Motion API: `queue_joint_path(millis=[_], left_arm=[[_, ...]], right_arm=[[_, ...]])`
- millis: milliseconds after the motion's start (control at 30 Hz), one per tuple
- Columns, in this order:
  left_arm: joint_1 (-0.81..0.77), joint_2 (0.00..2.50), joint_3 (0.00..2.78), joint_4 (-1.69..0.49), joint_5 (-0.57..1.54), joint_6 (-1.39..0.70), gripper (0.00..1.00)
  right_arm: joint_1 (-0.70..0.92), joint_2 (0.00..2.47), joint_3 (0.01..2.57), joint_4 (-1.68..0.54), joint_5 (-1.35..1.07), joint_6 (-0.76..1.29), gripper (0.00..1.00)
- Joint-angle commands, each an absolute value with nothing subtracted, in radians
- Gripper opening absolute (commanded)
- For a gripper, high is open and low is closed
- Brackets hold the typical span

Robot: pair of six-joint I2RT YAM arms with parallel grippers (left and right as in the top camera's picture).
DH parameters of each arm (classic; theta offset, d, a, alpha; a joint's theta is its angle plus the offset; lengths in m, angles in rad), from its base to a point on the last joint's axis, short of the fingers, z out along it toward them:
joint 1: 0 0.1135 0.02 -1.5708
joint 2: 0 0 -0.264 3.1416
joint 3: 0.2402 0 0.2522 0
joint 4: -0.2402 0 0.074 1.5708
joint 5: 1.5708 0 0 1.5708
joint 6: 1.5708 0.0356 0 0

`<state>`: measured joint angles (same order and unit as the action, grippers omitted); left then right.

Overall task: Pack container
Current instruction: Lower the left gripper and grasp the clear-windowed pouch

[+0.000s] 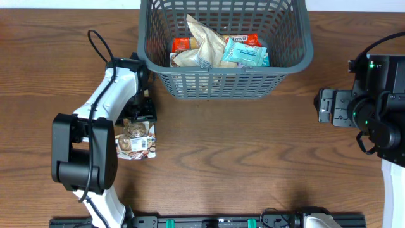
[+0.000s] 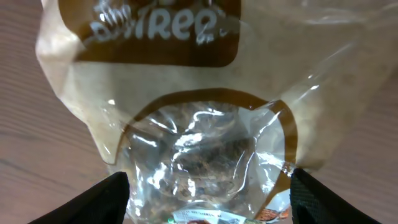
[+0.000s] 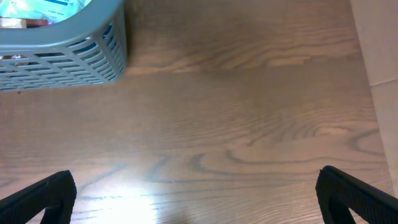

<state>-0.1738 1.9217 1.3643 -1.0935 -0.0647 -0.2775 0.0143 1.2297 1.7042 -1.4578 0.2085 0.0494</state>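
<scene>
Container [image 1: 221,82] comes first: the dark grey lattice basket stands at the far middle of the counter [image 1: 253,158], and it already holds a cream bag [image 1: 205,44], a teal packet [image 1: 245,54] and an orange-red packet [image 1: 183,44]. My right wrist view catches only its near corner [image 3: 62,56].

Well apart from it, toward the near left, one snack packet [image 1: 136,142] lies flat on the wood. My left claw [image 1: 140,114] hangs over the end of it nearest the basket with its fingers spread. In the wrist view the clear window of the packet [image 2: 199,143] fills the gap and the claw [image 2: 205,205] has a dark fingertip on each side.

I judge the step in hand to be picking this packet up. To do it well, I should lower squarely, keep the film centred between my fingers, and close on a firm fold rather than on the slippery window. Then I should lift high enough to clear the solid rim before moving across. A loose pinch could let the bag swing or slide out.

My right claw [image 1: 326,106] waits at the right side, spread wide over bare wood [image 3: 199,205] and holding nothing.

I cannot tell whether my left fingertips touch the packet or the counter. My arm hides part of the packet from above, its lettering is cut off in the wrist view, and the basket's far rim runs out of frame. Whatever lies under the top packets is hidden.
</scene>
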Motion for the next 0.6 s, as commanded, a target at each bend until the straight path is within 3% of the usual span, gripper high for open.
queue_joint_path(millis=[0, 567], left_arm=[[-0.191, 1.86, 1.363, -1.081, -0.099, -0.313, 0.75], [-0.191, 1.859, 1.199, -0.931, -0.09, -0.459, 0.75]], right_arm=[[0.005, 1.231, 1.702, -1.459, 0.205, 0.051, 0.99], [0.005, 1.231, 1.702, -1.46, 0.204, 0.047, 0.99]])
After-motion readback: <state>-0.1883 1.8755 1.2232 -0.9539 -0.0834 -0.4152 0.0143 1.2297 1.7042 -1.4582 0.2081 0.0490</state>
